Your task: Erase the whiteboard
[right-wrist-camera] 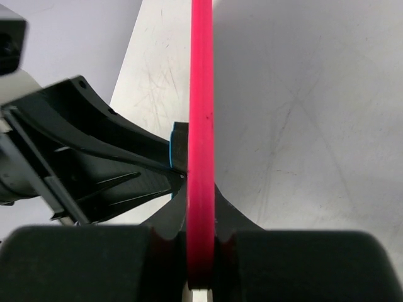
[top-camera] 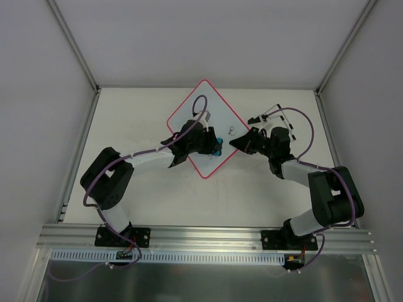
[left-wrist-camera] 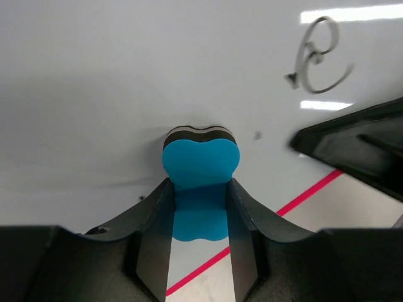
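Overhead view plus two close wrist views.
The top camera looks down from behind the arm bases point(top-camera: 123, 236); the left wrist camera skims the whiteboard point(left-wrist-camera: 126, 75) from very near; the right wrist camera looks edge-on along it. All three views share the blue eraser point(left-wrist-camera: 200, 165).
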### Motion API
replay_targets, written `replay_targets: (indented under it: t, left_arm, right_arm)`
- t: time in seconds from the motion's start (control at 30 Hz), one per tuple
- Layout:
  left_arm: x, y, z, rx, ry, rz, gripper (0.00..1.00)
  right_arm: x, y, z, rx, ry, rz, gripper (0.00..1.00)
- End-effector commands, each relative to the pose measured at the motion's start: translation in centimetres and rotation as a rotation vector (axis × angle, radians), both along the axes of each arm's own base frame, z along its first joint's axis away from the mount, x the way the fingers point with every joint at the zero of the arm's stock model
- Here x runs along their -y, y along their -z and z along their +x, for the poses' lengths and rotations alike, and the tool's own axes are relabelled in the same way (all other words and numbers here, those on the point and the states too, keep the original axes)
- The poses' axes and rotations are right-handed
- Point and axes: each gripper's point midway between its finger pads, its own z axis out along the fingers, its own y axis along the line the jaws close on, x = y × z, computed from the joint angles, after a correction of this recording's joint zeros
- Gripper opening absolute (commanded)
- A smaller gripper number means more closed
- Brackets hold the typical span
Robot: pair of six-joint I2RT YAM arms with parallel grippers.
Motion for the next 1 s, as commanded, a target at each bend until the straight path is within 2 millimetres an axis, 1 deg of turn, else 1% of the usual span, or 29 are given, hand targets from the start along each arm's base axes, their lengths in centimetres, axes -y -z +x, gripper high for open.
replay_targets:
  t: [0.0,0.03,0.1,0.13,0.2,0.33,0.4,0.47,0.53,0.57,0.6,0.63,0.67,0.7,0.73,0.8,0.97]
  left_arm:
    - [-5.3,7.3,-2.1,-0.18,-0.083,0.138,0.0]
    - [-6.3,8.5,-2.8,-0.211,-0.098,0.147,0.0]
    - [-7.3,9.3,-2.8,-0.229,-0.127,0.132,0.0]
    - [-7.9,10.2,-3.4,-0.251,-0.133,0.144,0.0]
    - [-8.6,11.3,-3.6,-0.265,-0.151,0.167,0.0]
    - [-9.5,13.0,-4.1,-0.305,-0.179,0.184,0.0]
    - [-9.2,12.9,-4.2,-0.308,-0.168,0.174,0.0]
    - [-7.9,12.0,-4.4,-0.304,-0.136,0.135,0.0]
    - [-6.3,10.6,-4.2,-0.263,-0.101,0.116,0.0]
    - [-5.0,10.2,-4.9,-0.244,-0.054,0.119,0.0]
    - [-4.1,10.2,-5.3,-0.241,-0.025,0.12,0.0]
    - [-3.0,9.6,-5.3,-0.228,-0.001,0.108,0.0]
    - [-2.2,9.4,-5.6,-0.222,0.028,0.106,0.0]
    - [-1.2,9.6,-6.6,-0.219,0.064,0.116,0.0]
    - [-0.4,9.3,-6.7,-0.204,0.086,0.116,0.0]
    - [0.5,9.6,-7.8,-0.21,0.129,0.127,0.0]
    - [1.4,8.1,-7.4,-0.165,0.15,0.119,0.0]
  right_arm:
    - [-1.8,-0.5,-1.5,0.131,-0.138,-0.048,0.0]
    - [-1.8,-0.4,-1.6,0.131,-0.14,-0.05,0.0]
    - [-1.8,-0.2,-1.6,0.129,-0.143,-0.053,0.0]
    - [-1.8,0.0,-1.7,0.124,-0.143,-0.054,0.01]
    - [-1.8,0.0,-1.7,0.121,-0.141,-0.053,0.0]
    - [-1.8,0.3,-1.7,0.117,-0.142,-0.056,0.0]
    - [-1.9,0.2,-1.7,0.116,-0.143,-0.054,0.0]
    - [-1.8,0.1,-1.6,0.119,-0.14,-0.054,0.0]
    - [-1.8,0.1,-1.7,0.116,-0.141,-0.053,0.0]
    - [-1.8,0.0,-1.7,0.119,-0.141,-0.052,0.0]
    - [-1.8,0.0,-1.7,0.121,-0.141,-0.052,0.0]
    - [-1.8,0.0,-1.7,0.119,-0.139,-0.052,0.0]
    - [-1.8,0.0,-1.7,0.118,-0.14,-0.05,0.0]
    - [-1.9,-0.1,-1.6,0.121,-0.141,-0.049,0.0]
    - [-1.9,-0.1,-1.6,0.12,-0.141,-0.049,0.0]
    - [-1.9,-0.1,-1.6,0.118,-0.141,-0.048,0.0]
    - [-2.0,0.1,-1.7,0.112,-0.148,-0.047,0.0]
